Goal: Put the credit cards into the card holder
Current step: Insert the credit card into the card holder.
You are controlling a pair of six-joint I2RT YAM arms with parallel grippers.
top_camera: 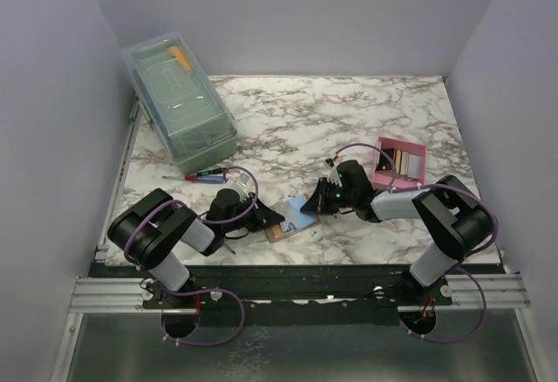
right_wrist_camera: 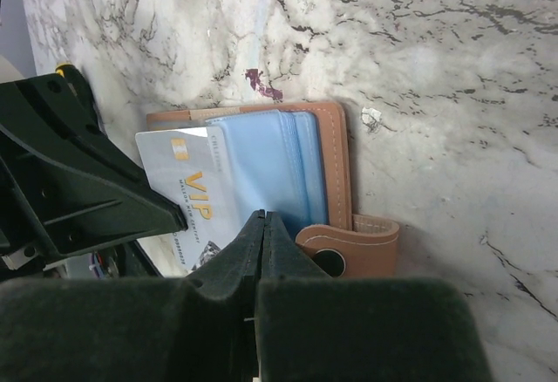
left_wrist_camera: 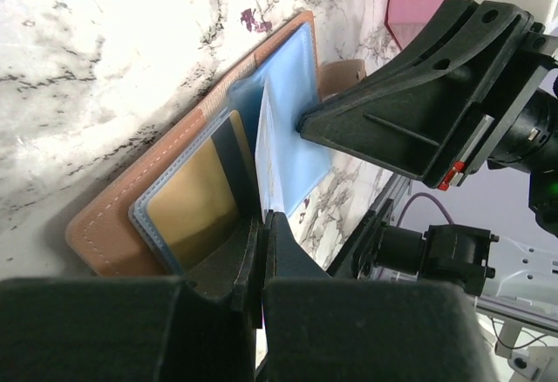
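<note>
- Left gripper [left_wrist_camera: 261, 225]: jaws pinched narrow on a thin light grey plastic card printed "VIP" [right_wrist_camera: 187, 195]. The card rises tilted from between the tips.
- Right gripper [right_wrist_camera: 261, 225]: jaws pressed together, tips at the edge of the pale blue clear sleeves [right_wrist_camera: 281, 162]. Can't tell if a sleeve is actually pinched.
- The two grippers face each other, just apart, with the VIP card between them.
- Tan-brown stitched leather card holder [right_wrist_camera: 336, 162]: lies open and flat on the marble table [right_wrist_camera: 418, 68], directly under both sets of tips. Its snap tab is beside the right fingers.
- Count: 1 holder, 1 VIP card in the jaws, and 1 gold-yellow card [left_wrist_camera: 192, 199] already seated in a sleeve.
- Pink slotted plastic tray [top_camera: 384, 175]: right of the holder and well apart. It holds more cards, number unreadable.
</note>
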